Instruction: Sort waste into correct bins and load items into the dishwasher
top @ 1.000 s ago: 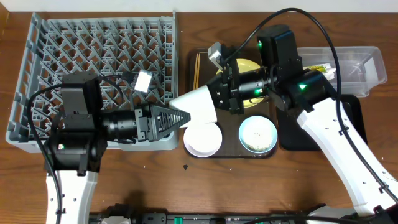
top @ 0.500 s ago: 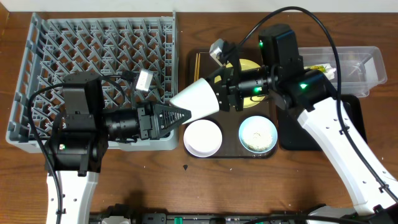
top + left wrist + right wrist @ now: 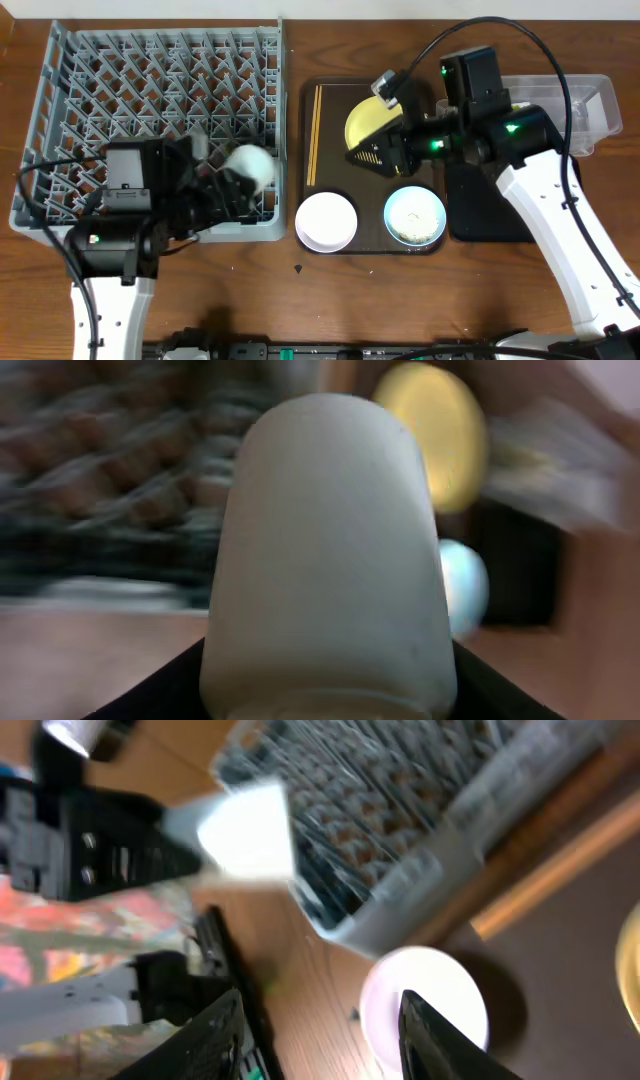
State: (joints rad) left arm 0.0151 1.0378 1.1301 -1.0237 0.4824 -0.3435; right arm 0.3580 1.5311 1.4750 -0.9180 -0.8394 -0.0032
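Over rack corner: left pincer clamps white cup; right pincer agape.

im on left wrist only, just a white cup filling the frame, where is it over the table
Observer: The cup, held in the left fingers, is over the grey rack, at the corner nearest the white bowl.
Operator: is the right arm close to me
Observer: No. The right fingers are open and empty, over the edge of the yellow plate.
Operator: anything else on that side i cant see
Observer: Chopsticks lie along the left edge of the brown tray.
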